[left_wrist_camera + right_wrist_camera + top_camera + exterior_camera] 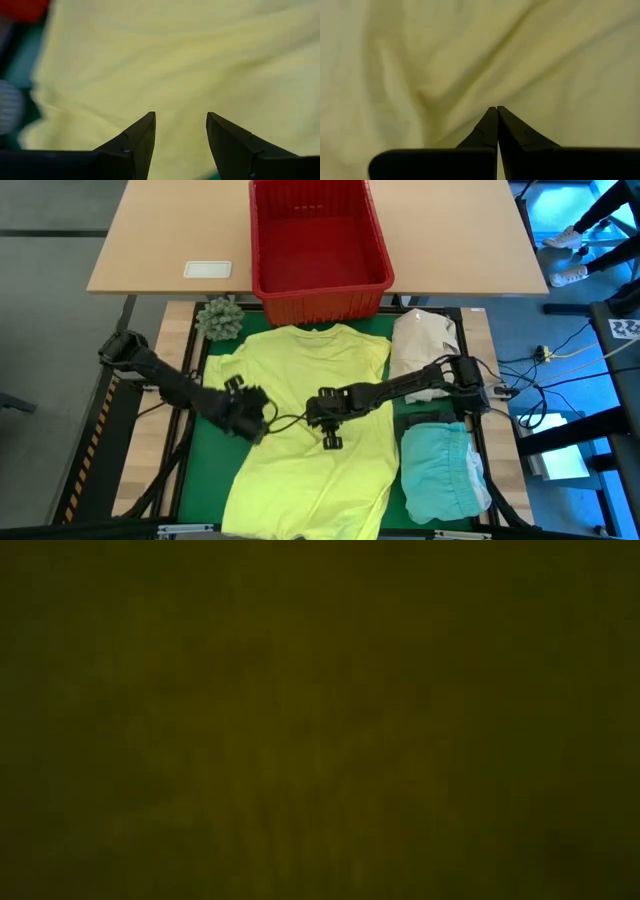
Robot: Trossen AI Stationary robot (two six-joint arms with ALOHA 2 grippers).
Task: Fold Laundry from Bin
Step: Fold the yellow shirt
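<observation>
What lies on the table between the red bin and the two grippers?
In the high view, the yellow shirt's collar end fills the stretch between bin, left gripper and right gripper.

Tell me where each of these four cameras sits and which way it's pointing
High: overhead, looking straight down on yellow shirt, red bin, both arms.
Low: table height, blocked by dim yellowish blur; no robot shows.
Left wrist: faces the shirt past the open left gripper.
Right wrist: close over the shirt behind the shut right gripper.
Shared: high and both wrists show the yellow shirt.
</observation>
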